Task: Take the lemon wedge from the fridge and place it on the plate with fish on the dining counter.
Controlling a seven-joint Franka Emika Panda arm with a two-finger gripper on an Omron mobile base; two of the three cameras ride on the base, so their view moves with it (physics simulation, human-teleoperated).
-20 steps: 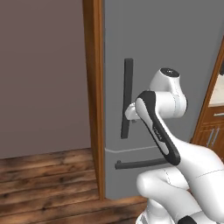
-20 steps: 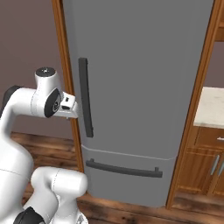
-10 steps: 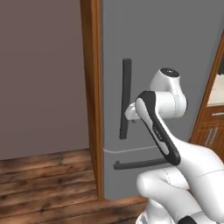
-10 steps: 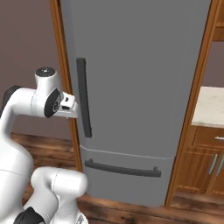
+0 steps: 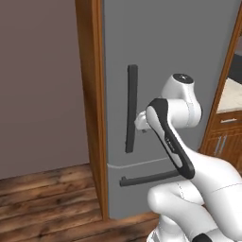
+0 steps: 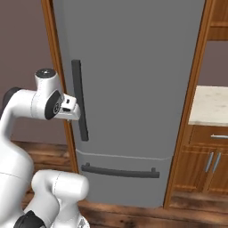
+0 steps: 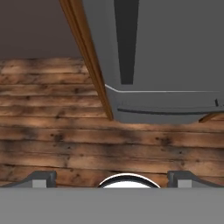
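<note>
The tall grey fridge (image 5: 175, 56) (image 6: 133, 67) stands shut, so the lemon wedge is hidden behind its door. My gripper (image 7: 113, 178) is open and holds nothing, its fingertips (image 7: 43, 177) wide apart at the bottom of the hand view. The hand (image 5: 141, 122) (image 6: 71, 110) hovers just in front of the dark vertical bar handle (image 5: 131, 108) (image 6: 80, 100) (image 7: 127, 39), near its lower half and apart from it. Below runs the drawer's horizontal handle (image 5: 144, 178) (image 6: 120, 171). The plate with fish and the dining counter are out of view.
Wooden side panels (image 5: 92, 108) (image 6: 191, 98) frame the fridge. A beige-topped wall counter (image 6: 209, 104) with wooden cabinets (image 6: 205, 162) stands to the right. A brown wall (image 5: 38, 85) is on the left, over a wooden plank floor (image 7: 87, 140).
The whole picture has slid slightly left in both base views, so the camera has moved. The arm keeps its pose and the gripper stays open.
</note>
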